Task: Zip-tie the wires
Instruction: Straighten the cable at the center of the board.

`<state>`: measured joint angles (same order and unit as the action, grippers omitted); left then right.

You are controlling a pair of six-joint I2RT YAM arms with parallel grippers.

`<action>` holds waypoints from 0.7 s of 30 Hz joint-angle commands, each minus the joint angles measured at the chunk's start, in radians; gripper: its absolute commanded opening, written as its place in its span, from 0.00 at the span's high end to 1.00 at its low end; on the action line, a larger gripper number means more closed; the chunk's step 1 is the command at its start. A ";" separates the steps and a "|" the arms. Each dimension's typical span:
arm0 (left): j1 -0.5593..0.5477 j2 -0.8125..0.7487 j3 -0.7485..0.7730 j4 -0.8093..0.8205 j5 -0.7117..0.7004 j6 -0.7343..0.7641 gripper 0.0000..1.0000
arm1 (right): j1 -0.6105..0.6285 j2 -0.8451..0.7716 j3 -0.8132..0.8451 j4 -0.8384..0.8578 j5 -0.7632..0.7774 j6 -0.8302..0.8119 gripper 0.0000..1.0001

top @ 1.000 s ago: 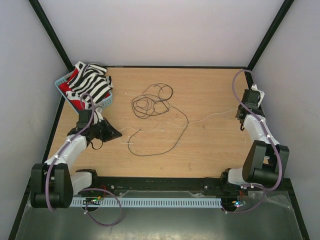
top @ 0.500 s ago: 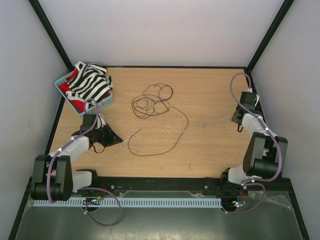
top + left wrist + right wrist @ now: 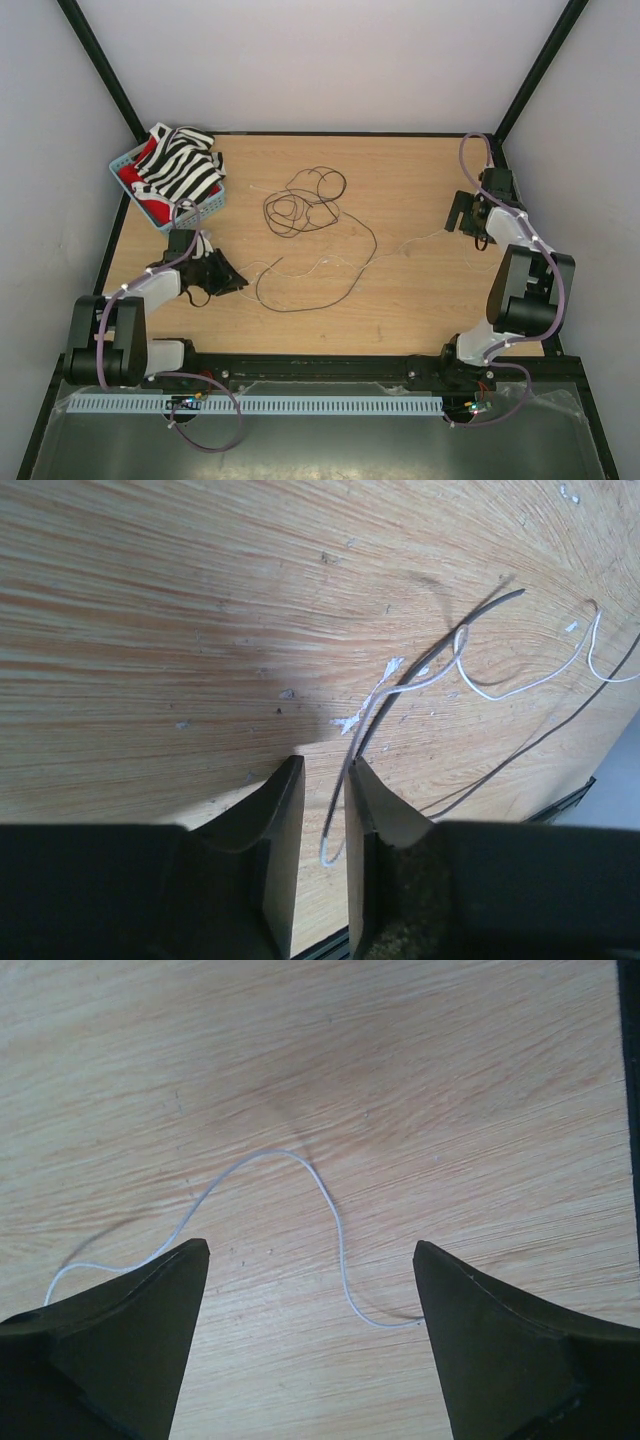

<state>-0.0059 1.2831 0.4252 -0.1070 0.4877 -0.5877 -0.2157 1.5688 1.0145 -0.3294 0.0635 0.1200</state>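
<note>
The wires [image 3: 305,205] lie as a loose dark tangle mid-table, with long loops and pale strands trailing left and right. My left gripper [image 3: 236,282] is low over the left end of these strands. In the left wrist view its jaws [image 3: 326,765] stand a little apart, and a pale wire [image 3: 440,675] and a dark wire [image 3: 480,605] run into the gap, unpinched. My right gripper [image 3: 463,226] is at the right, wide open. In the right wrist view the end of a white wire [image 3: 325,1195] lies on the wood between the spread fingers of the right gripper [image 3: 310,1247].
A blue basket [image 3: 205,210] with a black-and-white striped cloth [image 3: 180,165] and something red stands at the back left corner. Black frame posts and pale walls close in the table on three sides. A black rail runs along the near edge.
Both grippers have opened, the right one wide, the left only slightly. The right gripper has shifted toward the back and left. The pale strand on the right now lies slack on the table.
</note>
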 commanded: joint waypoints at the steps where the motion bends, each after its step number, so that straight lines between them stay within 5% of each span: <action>1: -0.002 0.021 0.006 0.025 -0.023 0.021 0.70 | -0.002 -0.004 0.038 -0.104 -0.059 -0.022 0.03; 11: 0.002 -0.015 -0.006 0.012 -0.068 0.014 0.43 | -0.002 -0.132 0.105 -0.107 -0.439 -0.013 0.01; 21: 0.065 -0.077 0.040 -0.031 -0.065 0.032 0.26 | 0.206 -0.156 0.140 0.004 -0.403 0.111 0.01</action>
<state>0.0288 1.2282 0.4347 -0.0807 0.4755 -0.5884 -0.1101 1.4052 1.1404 -0.3897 -0.3298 0.1551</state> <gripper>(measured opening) 0.710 0.993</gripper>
